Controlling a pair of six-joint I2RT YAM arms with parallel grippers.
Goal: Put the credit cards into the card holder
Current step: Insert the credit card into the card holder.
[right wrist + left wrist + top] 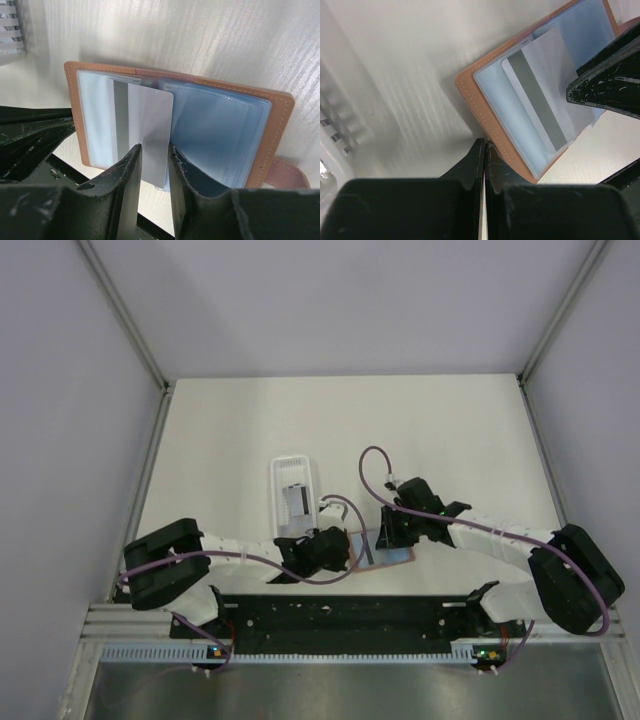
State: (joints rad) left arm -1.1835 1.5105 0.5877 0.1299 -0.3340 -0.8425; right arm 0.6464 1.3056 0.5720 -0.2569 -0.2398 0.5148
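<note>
The card holder [227, 127] lies open on the table, orange-brown outside and pale blue inside. One grey credit card [145, 125] with a dark stripe lies flat over its left pocket, its near end sticking out past the holder's edge. My right gripper [154, 146] hovers over that near end, jaws a narrow gap apart, with the card showing between them. In the left wrist view the card [540, 85] and the holder [470, 90] show again, with a right finger [605, 85] over them. My left gripper [485, 143] is shut, its tip touching the holder's leather edge.
A longer white plastic tray [290, 462] stands just behind the left gripper [343, 550], with a dark grey card-like thing [293, 502] inside. Both arms meet over the holder [400, 555] close to the table's near edge. A black rail [340, 615] runs along that edge.
</note>
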